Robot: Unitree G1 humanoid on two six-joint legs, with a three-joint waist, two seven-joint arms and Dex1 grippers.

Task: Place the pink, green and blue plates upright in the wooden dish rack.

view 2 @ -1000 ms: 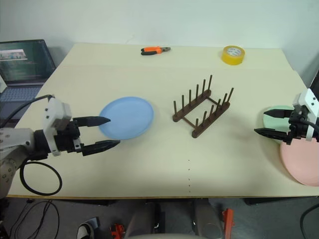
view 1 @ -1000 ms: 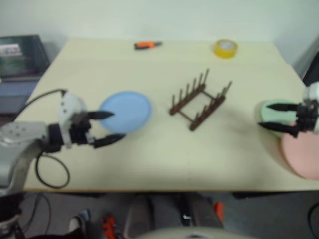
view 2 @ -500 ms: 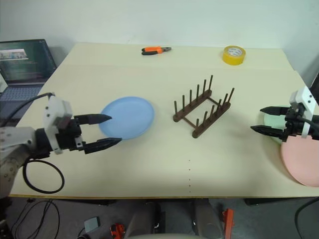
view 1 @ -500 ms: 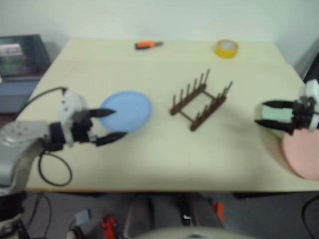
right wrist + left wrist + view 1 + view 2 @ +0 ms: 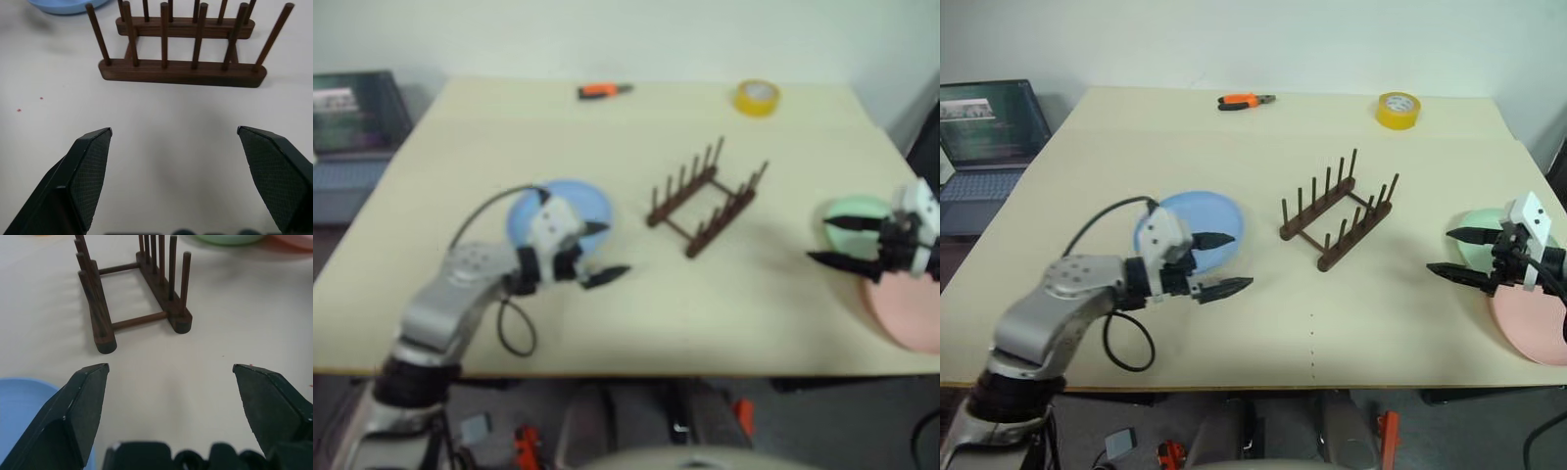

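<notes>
The light blue plate (image 5: 1203, 210) lies flat on the table, left of the wooden dish rack (image 5: 1339, 212). My left gripper (image 5: 1239, 260) is open over the plate's near right edge, fingers pointing toward the rack, nothing between them. At the table's right edge the mint green plate (image 5: 1479, 222) lies flat with the pink plate (image 5: 1528, 328) just nearer. My right gripper (image 5: 1440, 250) stands open just left of the green plate, empty. The left wrist view shows the empty rack (image 5: 137, 298) ahead and the blue plate's rim (image 5: 19, 401). The right wrist view faces the rack (image 5: 181, 49) side-on.
A yellow tape roll (image 5: 1398, 108) and orange-handled pliers (image 5: 1246, 100) lie near the table's far edge. A laptop (image 5: 984, 122) sits beyond the table's left side. Bare tabletop (image 5: 1332, 313) stretches between the rack and the near edge.
My left gripper has swung right, from left of the blue plate to over its near right edge. The right gripper has edged slightly left. Both stay open.
</notes>
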